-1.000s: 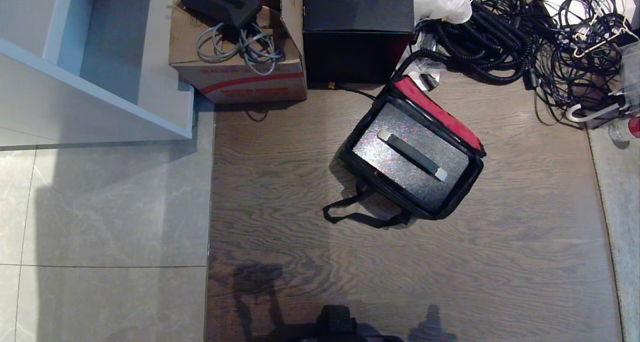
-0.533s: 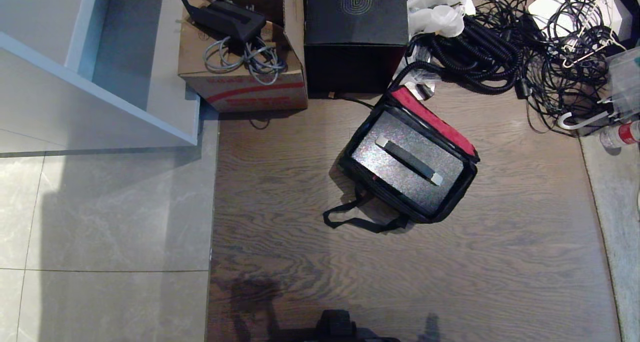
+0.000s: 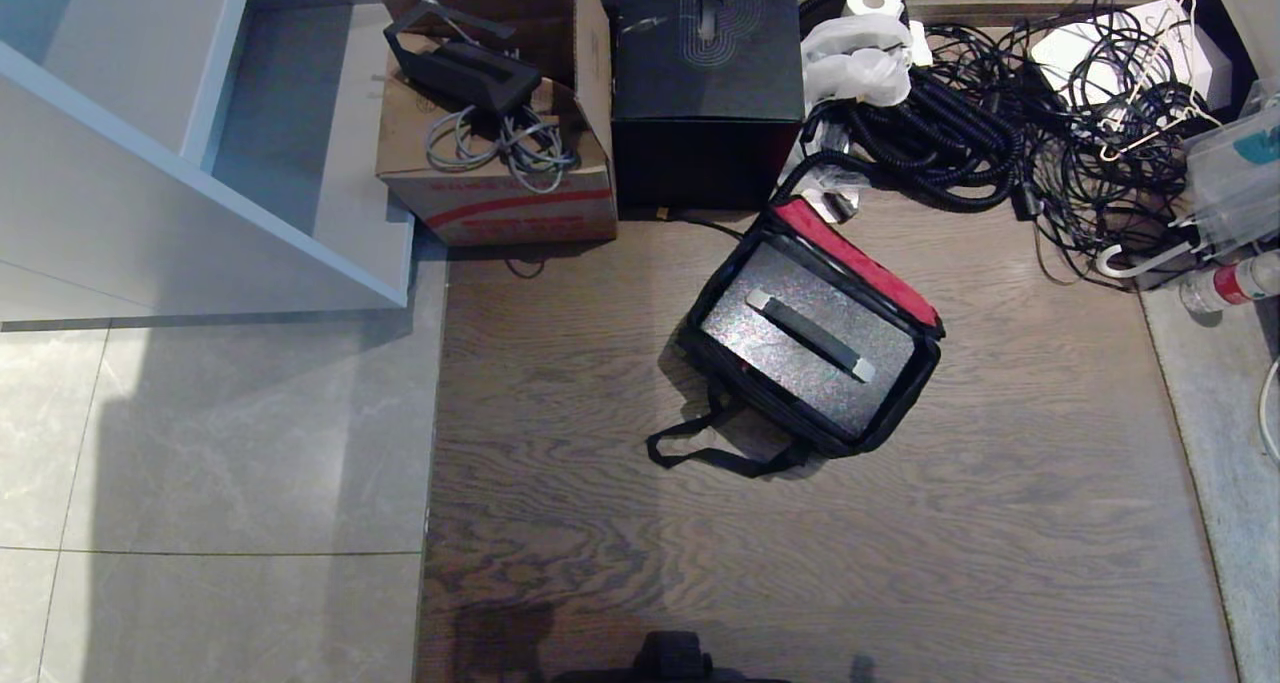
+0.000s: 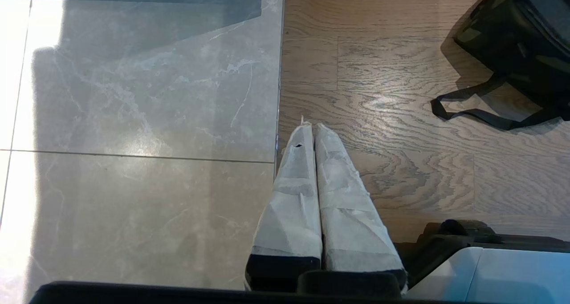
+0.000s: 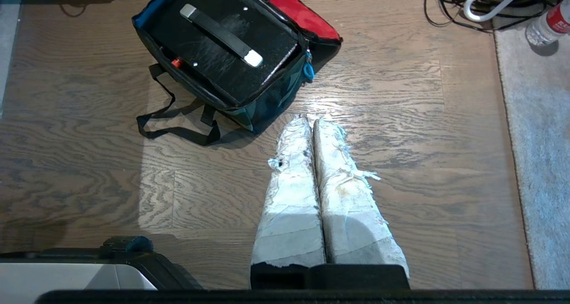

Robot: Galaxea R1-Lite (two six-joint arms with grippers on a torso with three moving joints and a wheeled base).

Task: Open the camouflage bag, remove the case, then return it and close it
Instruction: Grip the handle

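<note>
The bag (image 3: 905,403) lies open, the case (image 3: 800,348) inside; both pincers (image 4: 310,127) (image 5: 309,119) pressed together, empty; closing remains.

Case (image 3: 806,351) inside bag (image 3: 905,408) on floor (image 3: 800,563)

cardboard box (image 3: 500,178) beside black box (image 3: 708,83), tangled cables (image 3: 1000,123), bottle (image 3: 1225,285).

Open camouflage bag (image 3: 905,403) on wooden floor (image 3: 800,563), glittery case (image 3: 800,343) inside.
</note>
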